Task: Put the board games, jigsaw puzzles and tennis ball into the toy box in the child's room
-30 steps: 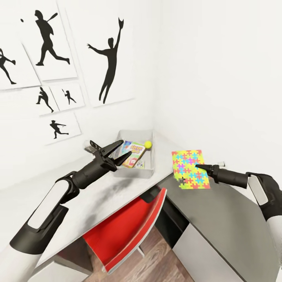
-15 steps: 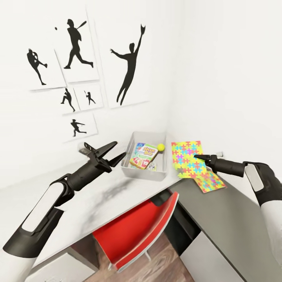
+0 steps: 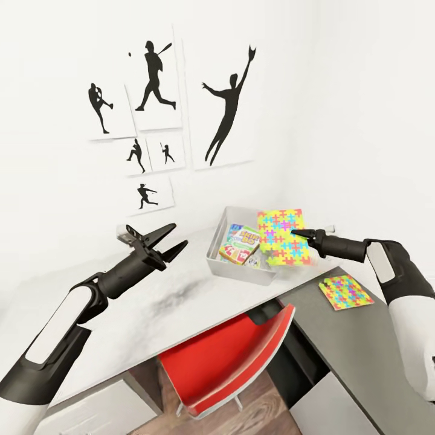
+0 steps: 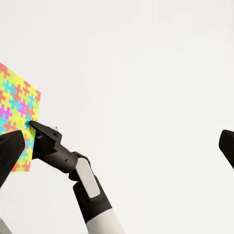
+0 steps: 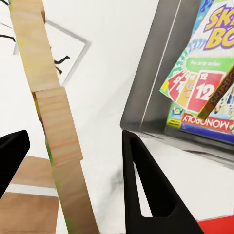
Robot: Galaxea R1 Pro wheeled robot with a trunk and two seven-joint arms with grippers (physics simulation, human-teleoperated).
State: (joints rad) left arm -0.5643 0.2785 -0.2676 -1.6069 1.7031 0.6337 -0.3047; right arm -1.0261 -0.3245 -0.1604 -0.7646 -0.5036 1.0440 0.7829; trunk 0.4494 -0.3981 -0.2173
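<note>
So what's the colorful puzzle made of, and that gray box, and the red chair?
The held jigsaw puzzle looks like a thin stiff board, maybe cardboard, with a matte print; its back shows a wood-like grain in the right wrist view. The toy box seems smooth gray plastic or metal with thin walls; hard to say. The red chair looks like glossy molded plastic, judging by its sheen.

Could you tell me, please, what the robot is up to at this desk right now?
It is tidying toys. The right claw holds a colourful jigsaw puzzle sheet upright over the grey open toy box, which already contains board game boxes. A second bright jigsaw puzzle lies flat on the grey desk. The left claw hovers open, empty.
</note>
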